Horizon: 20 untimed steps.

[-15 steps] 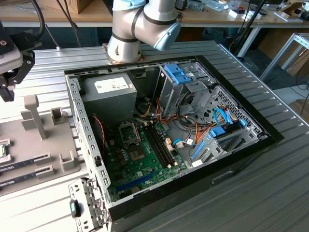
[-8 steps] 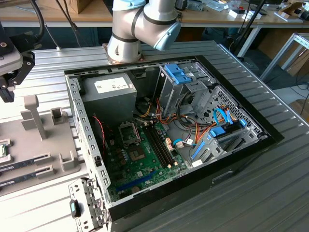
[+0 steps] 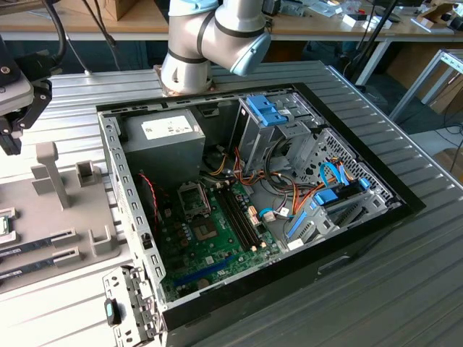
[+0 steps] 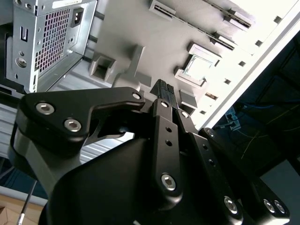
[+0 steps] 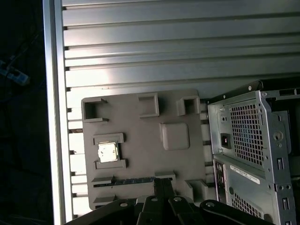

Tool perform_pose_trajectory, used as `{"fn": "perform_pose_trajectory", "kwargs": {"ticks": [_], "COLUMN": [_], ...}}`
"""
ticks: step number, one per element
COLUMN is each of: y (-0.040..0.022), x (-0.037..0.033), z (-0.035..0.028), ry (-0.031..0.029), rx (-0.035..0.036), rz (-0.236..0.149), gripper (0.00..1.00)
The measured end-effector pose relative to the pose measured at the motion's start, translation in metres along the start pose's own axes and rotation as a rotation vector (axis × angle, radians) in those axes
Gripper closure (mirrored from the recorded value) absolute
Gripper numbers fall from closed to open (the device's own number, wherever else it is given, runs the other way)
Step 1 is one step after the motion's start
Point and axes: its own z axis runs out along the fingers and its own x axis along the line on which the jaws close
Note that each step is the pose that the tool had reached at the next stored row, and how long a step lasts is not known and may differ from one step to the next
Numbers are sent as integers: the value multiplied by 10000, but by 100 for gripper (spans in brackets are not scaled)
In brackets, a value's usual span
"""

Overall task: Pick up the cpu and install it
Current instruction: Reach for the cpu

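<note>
Gripper hanging over grey fixture plate, fingers lying flat together, carrying nothing. Cpu sitting beyond fingertips, a little to one side and clear of them, resting in small walled pocket on plate. Judging: light, stiff, thin; metal top slick, underside likely delicate. Best hold looking like its two free edges, between pocket walls. Open computer case lying beside plate.

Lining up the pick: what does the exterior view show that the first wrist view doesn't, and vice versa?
Exterior view: inside the open computer case, the motherboard and drive cage. First wrist view: the cpu lying in its holder on the grey tray, apart from the shut gripper. Both: the grey tray beside the computer case.
</note>
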Motion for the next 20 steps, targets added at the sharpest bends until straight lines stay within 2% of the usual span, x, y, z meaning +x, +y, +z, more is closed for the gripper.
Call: {"fn": "perform_pose_trajectory", "kwargs": {"ticks": [20], "y": [-4], "x": [25], "z": [53], "ry": [0], "rx": [0], "rz": [0], "gripper": [89]}}
